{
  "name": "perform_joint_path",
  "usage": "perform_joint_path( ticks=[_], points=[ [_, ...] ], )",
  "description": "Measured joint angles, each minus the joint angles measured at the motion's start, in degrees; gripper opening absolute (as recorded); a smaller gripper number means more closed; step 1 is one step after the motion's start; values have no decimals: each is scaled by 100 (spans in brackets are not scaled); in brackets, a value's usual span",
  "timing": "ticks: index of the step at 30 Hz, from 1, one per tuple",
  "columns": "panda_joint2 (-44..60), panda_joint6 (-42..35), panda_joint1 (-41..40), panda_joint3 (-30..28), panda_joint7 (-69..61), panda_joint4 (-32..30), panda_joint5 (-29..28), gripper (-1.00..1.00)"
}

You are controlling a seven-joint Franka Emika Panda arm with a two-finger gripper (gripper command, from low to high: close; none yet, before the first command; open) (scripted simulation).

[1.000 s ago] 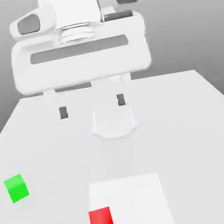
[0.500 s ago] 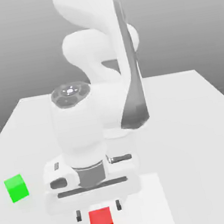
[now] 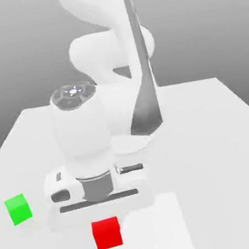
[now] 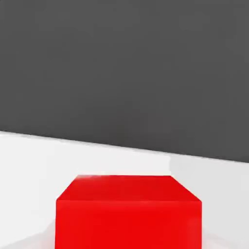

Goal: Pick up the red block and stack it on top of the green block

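Exterior view — white table (image 3: 220, 133), seemingly grey backdrop

White bench (image 3: 220, 133) stretching across the exterior view, narrowing toward twelve o'clock, brighter white square patch (image 3: 170, 227) lying on it at six o'clock, plain grey backdrop (image 3: 17, 47) shading lighter toward the top, filling the space behind.
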Motion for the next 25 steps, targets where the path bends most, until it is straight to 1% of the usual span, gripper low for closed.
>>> perform_joint_path(
  ticks=[3, 6, 10, 13, 15, 16, 17, 21, 22, 25],
  points=[
    [-279, -67, -409, -392, -427, -188, -154, -100],
    [-542, -125, -1005, -751, -894, -377, -269, -100],
    [-860, -197, -1788, -1077, -1574, -632, -342, -100],
    [-969, -183, -2408, -1256, -2082, -783, -266, -100],
    [-799, -16, -2899, -1023, -2284, -786, -79, -100],
    [-686, 88, -2660, -868, -2365, -780, 17, -100],
    [-563, 197, -2593, -792, -2450, -773, 127, -100],
    [-22, 673, -2707, -543, -2808, -753, 618, -100],
    [106, 784, -2756, -473, -2890, -751, 731, 100],
    [106, 784, -2756, -473, -2890, -751, 731, 100]
  ],
)
